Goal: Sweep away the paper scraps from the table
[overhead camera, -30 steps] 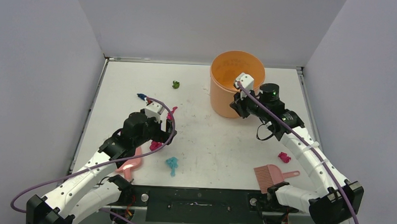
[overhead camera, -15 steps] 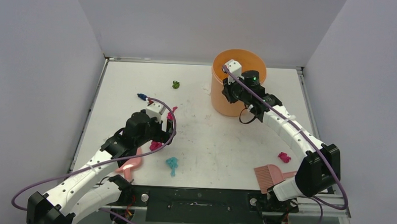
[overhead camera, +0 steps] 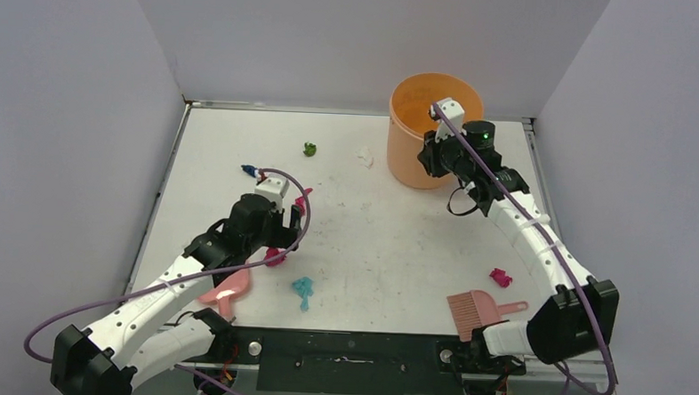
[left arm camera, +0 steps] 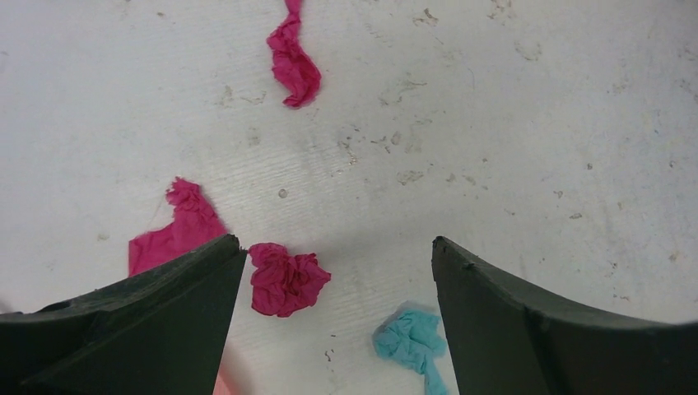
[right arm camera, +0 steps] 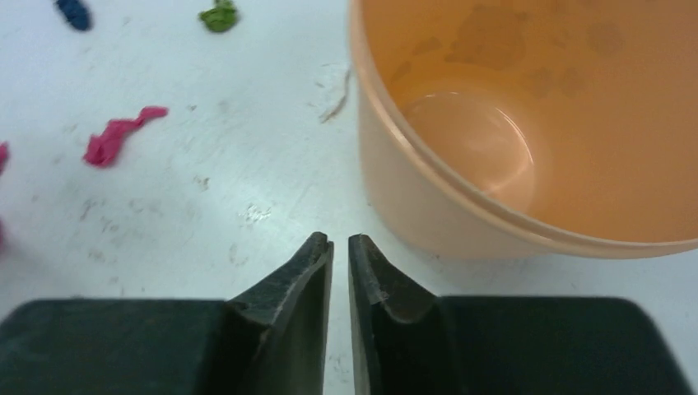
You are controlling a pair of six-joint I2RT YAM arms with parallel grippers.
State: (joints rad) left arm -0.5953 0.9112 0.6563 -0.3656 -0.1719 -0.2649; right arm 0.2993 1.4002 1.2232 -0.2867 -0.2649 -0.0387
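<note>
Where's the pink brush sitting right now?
In the top view the pink brush lies at the table's near right edge, beside the right arm's base, with a magenta scrap just beyond it.

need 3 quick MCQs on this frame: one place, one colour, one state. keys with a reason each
1. Where does the pink brush lie?
A far-left corner
B near edge, right side
C dead centre

2. What colour is the bucket?
A blue
B green
C orange

3. How is the right claw?
A shut, empty
B wide open
C shut on a scrap

Key:
1 B: the top view shows it at the near right.
2 C: its wall and inside are orange in both views.
3 A: the wrist view shows the fingers almost together with nothing between them.
</note>
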